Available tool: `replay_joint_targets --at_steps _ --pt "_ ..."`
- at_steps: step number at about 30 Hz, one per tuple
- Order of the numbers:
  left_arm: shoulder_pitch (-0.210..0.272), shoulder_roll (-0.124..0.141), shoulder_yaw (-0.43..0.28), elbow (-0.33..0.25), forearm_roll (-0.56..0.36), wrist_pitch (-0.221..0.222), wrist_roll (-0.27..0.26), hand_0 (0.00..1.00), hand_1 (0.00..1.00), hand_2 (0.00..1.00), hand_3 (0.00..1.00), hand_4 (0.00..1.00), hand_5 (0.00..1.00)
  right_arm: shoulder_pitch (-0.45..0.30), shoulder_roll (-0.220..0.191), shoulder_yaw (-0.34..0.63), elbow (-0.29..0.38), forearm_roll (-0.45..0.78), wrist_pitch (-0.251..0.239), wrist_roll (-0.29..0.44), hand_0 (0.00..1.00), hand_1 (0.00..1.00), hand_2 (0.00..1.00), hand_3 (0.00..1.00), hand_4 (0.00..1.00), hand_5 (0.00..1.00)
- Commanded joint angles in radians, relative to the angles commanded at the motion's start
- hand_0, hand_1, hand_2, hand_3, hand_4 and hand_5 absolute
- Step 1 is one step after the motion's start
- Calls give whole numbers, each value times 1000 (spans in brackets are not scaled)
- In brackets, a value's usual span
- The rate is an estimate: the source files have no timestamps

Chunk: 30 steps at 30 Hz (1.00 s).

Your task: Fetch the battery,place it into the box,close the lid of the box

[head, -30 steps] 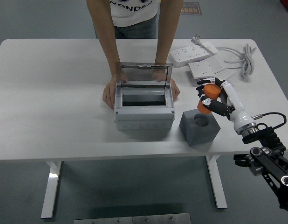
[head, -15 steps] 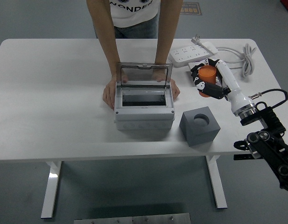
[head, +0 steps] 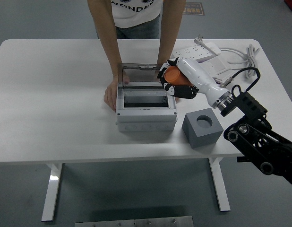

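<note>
My right hand is shut on an orange cylindrical battery and holds it above the right rear corner of the open grey box. The box's clear lid stands upright at the back. A person at the far side holds the box steady, one hand at its left side, the other mostly hidden behind my hand. A dark grey block with a round empty hole stands right of the box. My left arm is out of view.
White power strips and coiled cables lie at the back right of the table. My right forearm reaches in over the table's front right part.
My right hand has lifted the battery out of the grey block and carried it up and left, from above the block to over the box's right rear corner.
</note>
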Motion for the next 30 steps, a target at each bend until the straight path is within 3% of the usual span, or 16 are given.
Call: replay_joint_targets --at_steps 8,17,23,30 --pt "-3 3 -2 0 5 -2 3 621 692 601 571 588 17 99 40 -111 -71 -162 55 -116 281 313 343 397 324 2" --pt "-2 5 -8 -1 14 -4 8 621 691 601 571 586 15 115 105 -93 -153 -245 112 -246 274 312 342 399 322 2" --pt "-2 5 -9 -2 18 -5 9 621 691 601 571 586 14 112 149 -59 -181 -275 121 -306 273 313 345 403 322 2" --pt "-3 6 -13 -2 22 -5 12 621 691 600 570 586 13 118 197 -53 -186 -277 107 -321 271 313 346 405 323 2"
